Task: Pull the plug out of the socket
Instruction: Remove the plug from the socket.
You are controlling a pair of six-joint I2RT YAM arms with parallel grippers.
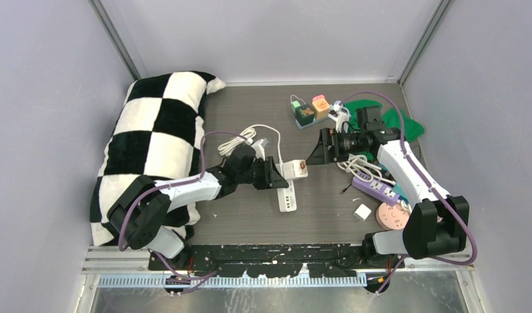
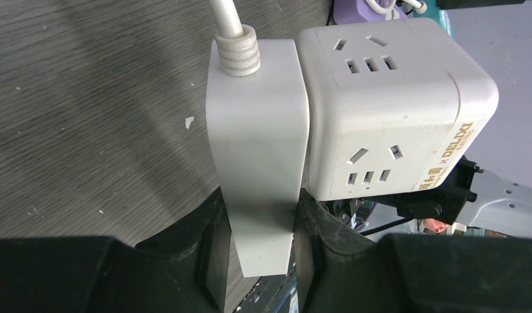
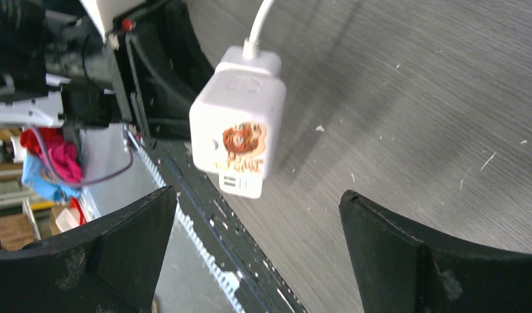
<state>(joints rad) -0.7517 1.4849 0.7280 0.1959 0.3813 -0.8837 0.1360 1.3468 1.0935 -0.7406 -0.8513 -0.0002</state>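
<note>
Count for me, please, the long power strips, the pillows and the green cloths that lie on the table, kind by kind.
Long power strips: 2, the white power strip and the purple power strip
Pillows: 1, the checkered pillow
Green cloths: 1, the green cloth
Total: 4

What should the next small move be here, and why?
Probably advance the right pincer and close it on the cube socket: the left pincer is shut on the white power strip, into which that socket is plugged, while the right pincer stands open, facing it.
</note>
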